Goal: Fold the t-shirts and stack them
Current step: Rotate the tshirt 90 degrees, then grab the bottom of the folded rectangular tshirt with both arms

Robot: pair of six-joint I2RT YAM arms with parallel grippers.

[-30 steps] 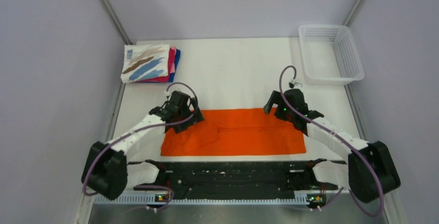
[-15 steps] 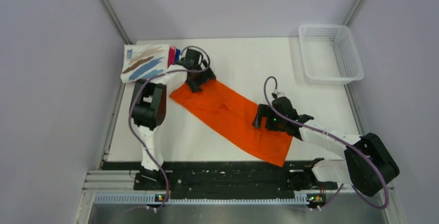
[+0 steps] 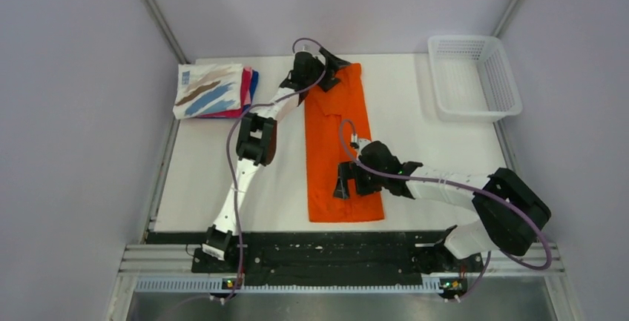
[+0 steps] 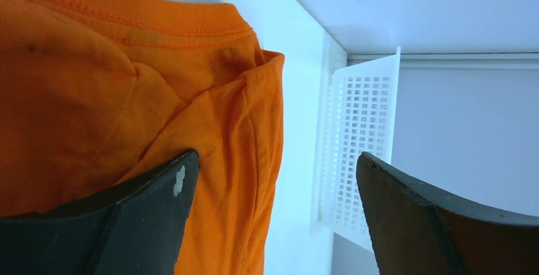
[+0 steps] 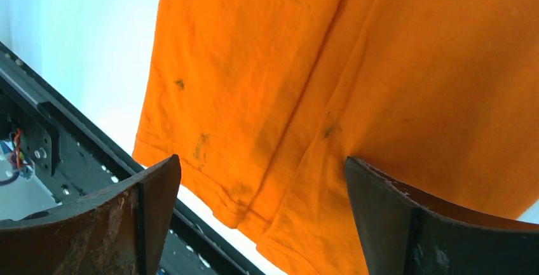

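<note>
A white plastic mesh basket (image 3: pixel 475 116) sits at the far right corner of the white table (image 3: pixel 430 158), and everything else lies to its left. Closest to it is the plain bright orange cloth t-shirt (image 3: pixel 326 143). It is spread flat as a long narrow strip running from the far edge, level with the basket, down toward the near black rail (image 5: pixel 63 160). The shirt and the basket are apart, with bare tabletop between them.

The left gripper (image 3: pixel 335 69) is at the shirt's far end, the end nearest the basket. Its two dark fingers (image 4: pixel 152 218) are spread wide, with nothing clamped between them. In the wrist view one finger is over the orange collar area. The other is out past the cloth edge, in front of the basket's mesh wall (image 4: pixel 362 135). Whether either tip presses on the fabric cannot be told.

The right gripper (image 3: pixel 343 181) is over the shirt's near half, farther from the basket. Its fingers (image 5: pixel 407 224) also stand fully apart and grip nothing. The hemmed bottom edge of the shirt lies flat under the gap, with a few small dark specks on the cloth. Contact with the fabric cannot be told here either.

Well away from the basket, at the opposite far corner, is a stack of folded t-shirts (image 3: pixel 211 91). On top is a white one with blue and brown brush strokes. Pink (image 3: pixel 245 87) and blue (image 3: pixel 254 84) edges show on the side of the stack that faces the basket.
</note>
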